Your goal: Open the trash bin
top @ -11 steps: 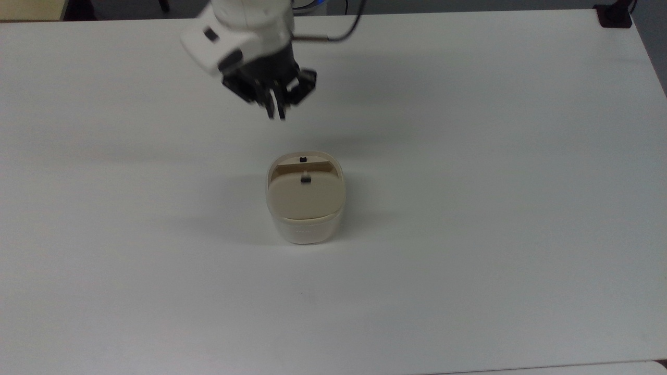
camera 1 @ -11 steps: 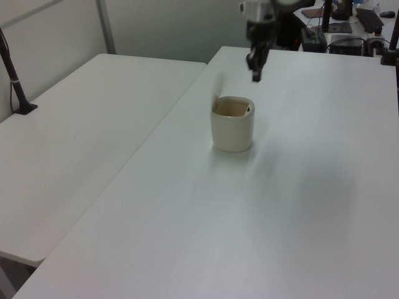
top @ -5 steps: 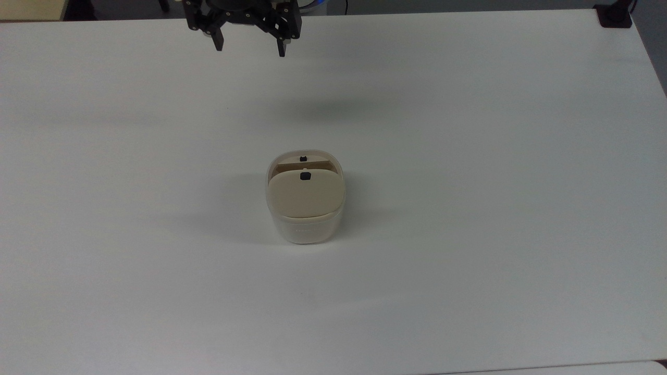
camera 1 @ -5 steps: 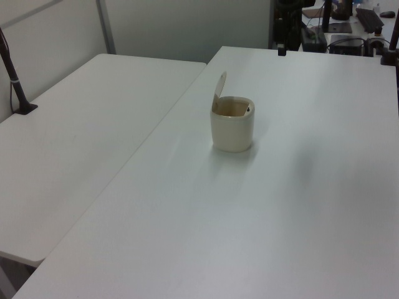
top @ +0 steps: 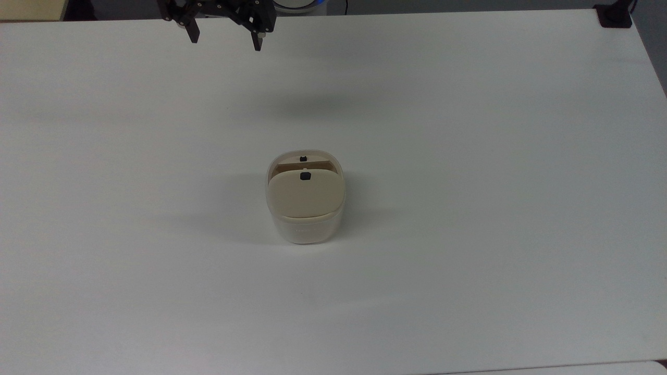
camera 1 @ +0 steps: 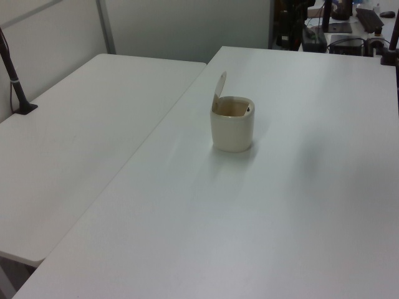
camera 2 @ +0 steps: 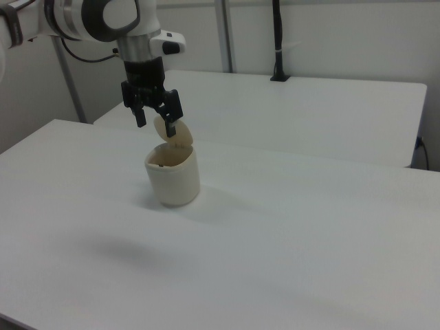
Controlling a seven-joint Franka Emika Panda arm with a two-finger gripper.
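Trash bin stands near the middle of the white table, its beige lid hinged up. My gripper hangs empty above the table's far edge in the top view, fingers spread apart, well clear of the bin.

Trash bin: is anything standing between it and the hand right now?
Nothing visible does. The hand, open, hangs near the table's far edge in the top view; bare tabletop lies between it and the trash bin, whose lid stands raised.
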